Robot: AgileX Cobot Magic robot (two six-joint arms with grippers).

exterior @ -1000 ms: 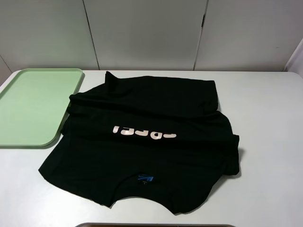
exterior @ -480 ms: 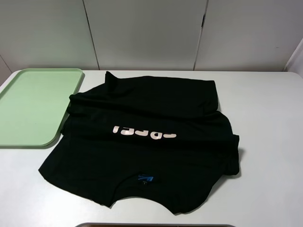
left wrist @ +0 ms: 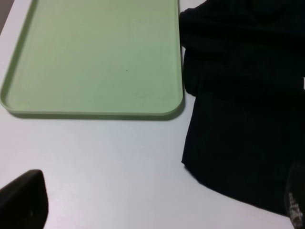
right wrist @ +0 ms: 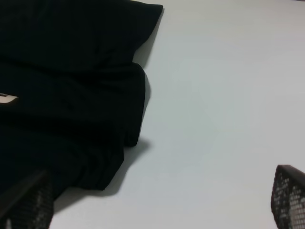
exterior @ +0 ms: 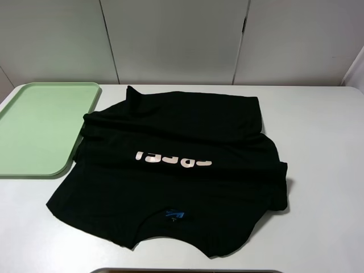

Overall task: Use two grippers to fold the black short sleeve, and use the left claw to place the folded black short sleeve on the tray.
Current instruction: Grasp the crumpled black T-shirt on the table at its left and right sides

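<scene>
- Plainly, the black short sleeve (exterior: 176, 170) lies spread out on the white counter (exterior: 324, 131), in the middle and nearer the left side.
- Its long axis, neck to hem, runs from the near edge of the counter toward the far wall. The neck opening points to the near edge and the hem to the wall.
- The small blue neck label (exterior: 174, 215) sits at the near end. The white lettering (exterior: 173, 158) crosses the chest from side to side and reads upside down in the high view.
- The cloth is not flat: folds bunch along its right side, and the far left corner of the hem stands up in a peak.
- The mint-green tray (exterior: 40, 128) sits at the left end of the counter with nothing on it. The shirt's left edge lies just beside its rim; I cannot tell whether they touch.
- The left claw (left wrist: 159, 200) is released, jaws wide apart and grasping nothing, over bare counter near the tray's corner.
- The right claw (right wrist: 157, 198) is likewise released and grasping nothing, by the shirt's bunched right edge.
</scene>
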